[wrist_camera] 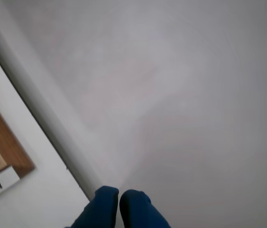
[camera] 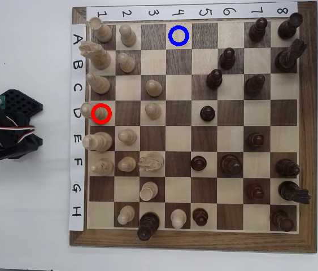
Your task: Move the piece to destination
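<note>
In the overhead view the piece [camera: 87, 109] stood at the board's nine o'clock edge, partly under the red ring [camera: 101, 113]; light, stiff wood, best pinched below its knob. Destination [camera: 178, 35] lay near twelve o'clock. In the wrist view the end effector [wrist_camera: 119, 195] showed blue fingertips together, empty; the board was mostly cut off.

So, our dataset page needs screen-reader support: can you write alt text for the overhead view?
A wooden chessboard on a white table, scattered with pale and dark pieces. A red ring circles a small pale tan knob-headed piece on D1; a blue ring marks empty square A4. The black robot arm sits left of the board.
</note>
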Action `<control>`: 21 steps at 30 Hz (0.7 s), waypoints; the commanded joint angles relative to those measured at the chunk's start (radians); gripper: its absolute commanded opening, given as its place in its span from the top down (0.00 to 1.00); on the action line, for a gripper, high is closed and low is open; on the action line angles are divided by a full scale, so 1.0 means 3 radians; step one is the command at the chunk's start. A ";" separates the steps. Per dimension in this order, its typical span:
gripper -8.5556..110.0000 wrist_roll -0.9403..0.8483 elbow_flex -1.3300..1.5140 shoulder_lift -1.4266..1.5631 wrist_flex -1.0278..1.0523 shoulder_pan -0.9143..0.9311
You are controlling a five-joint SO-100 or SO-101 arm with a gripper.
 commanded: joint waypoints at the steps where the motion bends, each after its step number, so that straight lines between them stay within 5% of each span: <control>1: 0.93 0.1058 -0.1575 -0.0378 0.0051 -0.0614; 11: 0.91 0.2020 -0.1795 -0.0496 0.0506 -0.1963; 21: 0.87 0.2454 -0.0859 -0.0711 0.0522 -0.3196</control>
